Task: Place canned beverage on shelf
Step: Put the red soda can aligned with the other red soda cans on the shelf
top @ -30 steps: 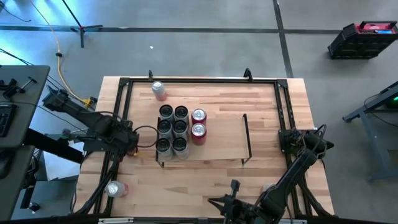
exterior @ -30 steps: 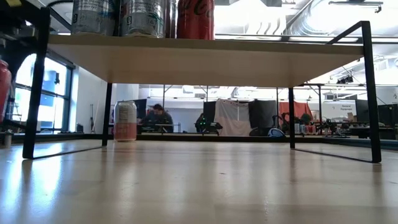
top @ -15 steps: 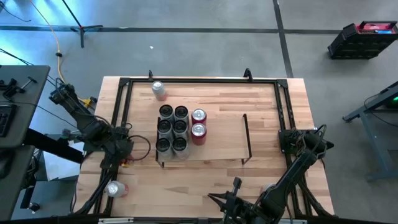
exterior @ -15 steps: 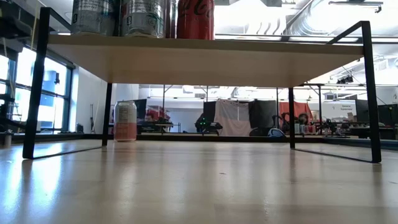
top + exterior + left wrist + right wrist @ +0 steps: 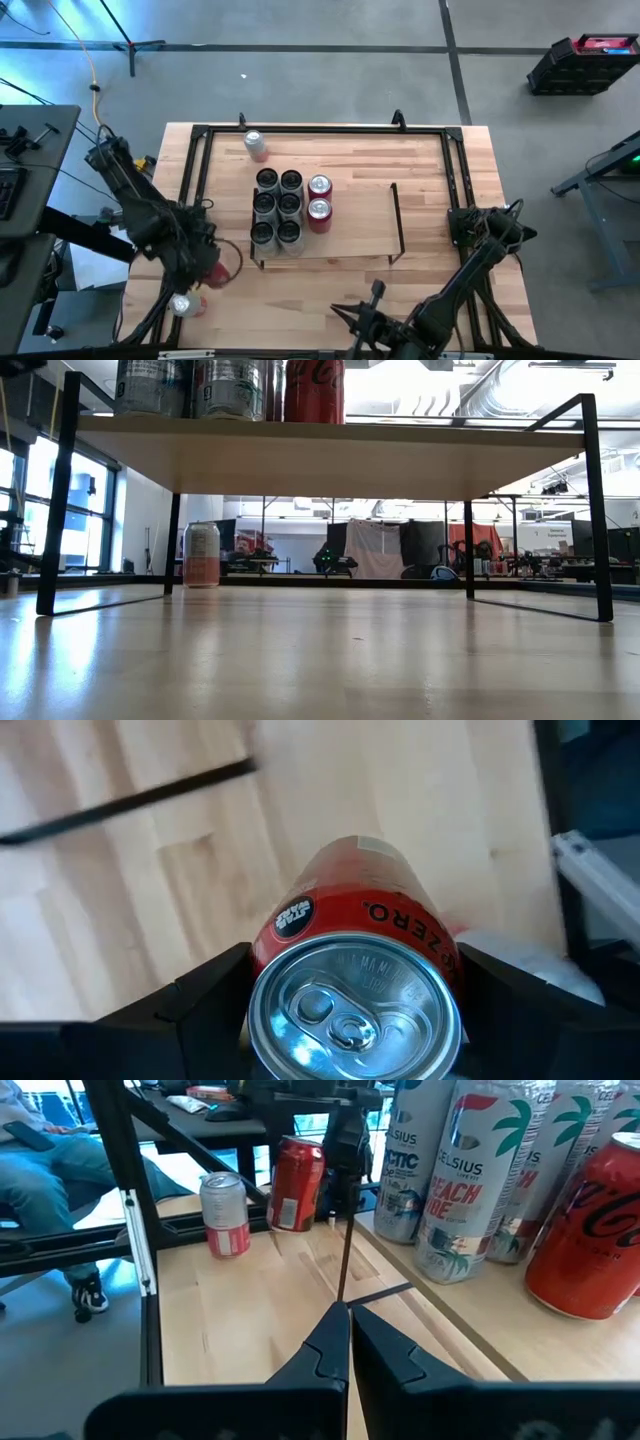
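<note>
Red can (image 5: 358, 935) sat clamped between the left gripper's (image 5: 205, 268) fingers (image 5: 185, 1005), which were spread wide around its body, lifted and tilted off the table's (image 5: 440, 190) front-left part, just left of the shelf (image 5: 350, 215). On the shelf stood six silver cans (image 5: 277, 207) in two rows and two more red ones (image 5: 319, 200). A pale can (image 5: 255, 143) stood behind it, another (image 5: 184, 304) near the front-left corner. The right gripper (image 5: 348, 1342) was fully closed with nothing in it, parked at the front edge.
</note>
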